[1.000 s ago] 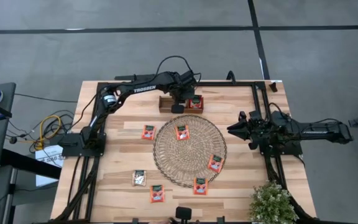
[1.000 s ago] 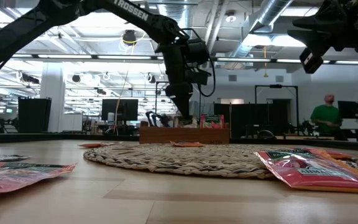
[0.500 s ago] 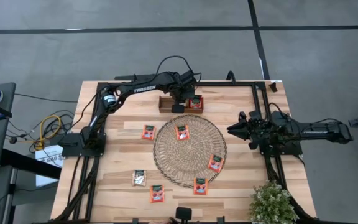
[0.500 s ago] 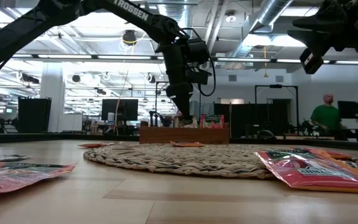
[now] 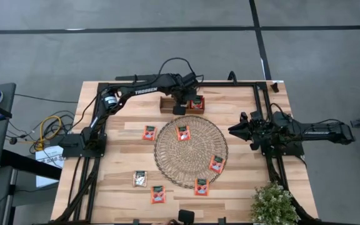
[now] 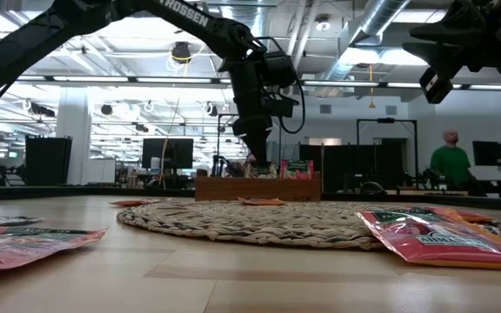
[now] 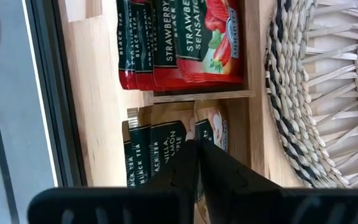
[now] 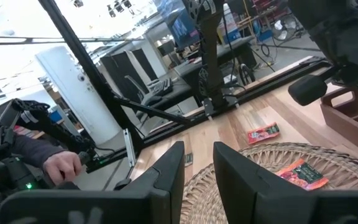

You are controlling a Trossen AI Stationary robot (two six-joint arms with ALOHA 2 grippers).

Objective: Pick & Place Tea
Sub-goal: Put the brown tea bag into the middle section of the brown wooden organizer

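Red-orange strawberry packets (image 7: 191, 43) stand on edge in one compartment of the wooden tray (image 7: 197, 95), and dark-labelled vanilla packets (image 7: 157, 155) are filed the same way in the compartment beside it. Stood upright like that, they pack tightly, and I can only get at them by their top edges. That is why my left claw (image 7: 197, 149) points straight down into the vanilla row at the table's far edge.

Its fingers are pressed together, tip against tip, among those packets. I cannot tell whether a thin packet edge is pinched between them or they have just let one go.

The rest of the tea lies flat and loose. Three red packets sit on the round woven mat (image 5: 190, 152), one of them near its far side (image 5: 183, 132). Another red packet (image 5: 149, 132) is on the bare wood just beside the mat. A beige packet (image 5: 140, 179) and a red one (image 5: 158, 194) lie near the front edge. So I judge the sorting well short of done.

My right claw (image 8: 197, 168) hangs above the table's right side with its fingers apart, holding nothing. It is well clear of the tray, so the two arms do not crowd each other.
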